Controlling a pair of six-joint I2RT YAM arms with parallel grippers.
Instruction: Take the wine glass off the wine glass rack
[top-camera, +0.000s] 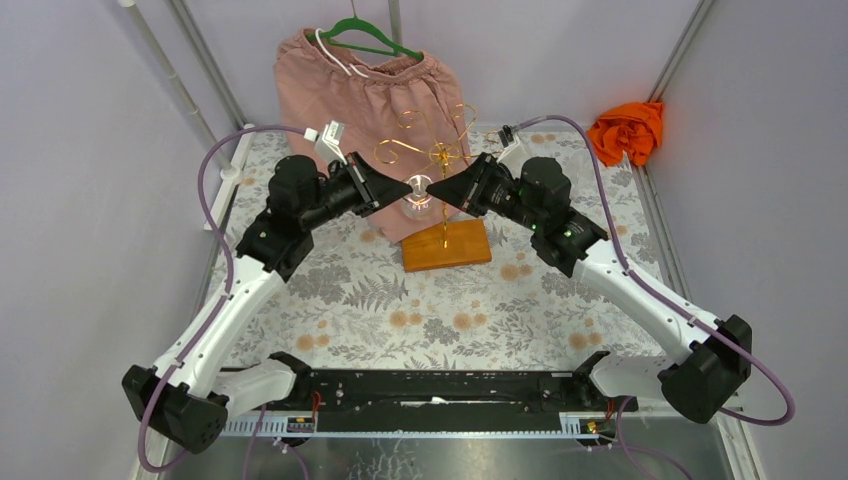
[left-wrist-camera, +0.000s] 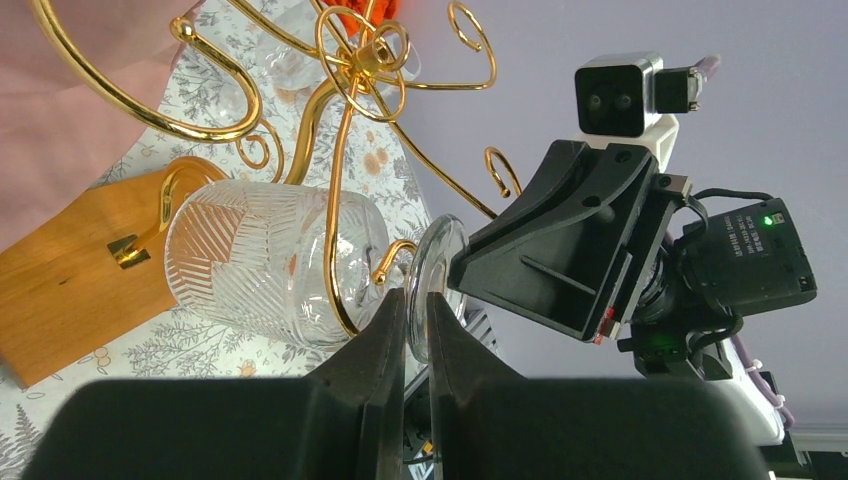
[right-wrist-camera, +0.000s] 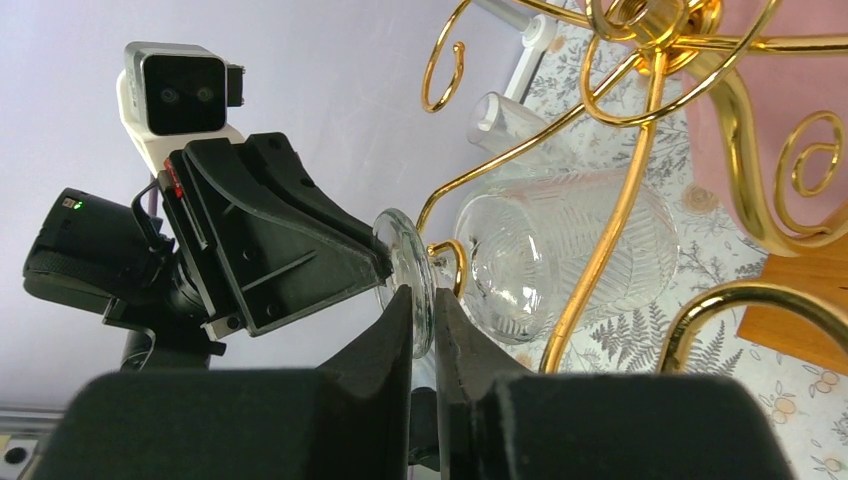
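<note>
The wine glass (top-camera: 418, 190), clear with cut patterns on its bowl (left-wrist-camera: 265, 260), hangs among the curled gold arms of the wine glass rack (top-camera: 440, 150), which stands on a wooden base (top-camera: 446, 245). Its round foot (left-wrist-camera: 437, 270) is pinched from both sides. My left gripper (left-wrist-camera: 418, 310) is shut on the foot's rim from the left. My right gripper (right-wrist-camera: 422, 305) is shut on the same foot (right-wrist-camera: 405, 260) from the right. The bowl (right-wrist-camera: 570, 250) lies behind a gold wire, and a ball-tipped hook (left-wrist-camera: 395, 255) sits at the stem.
A pink garment (top-camera: 370, 90) on a green hanger hangs right behind the rack. An orange cloth (top-camera: 627, 130) lies at the back right. A floral cloth (top-camera: 440, 310) covers the table, and metal frame poles (top-camera: 190, 90) rise at the back corners.
</note>
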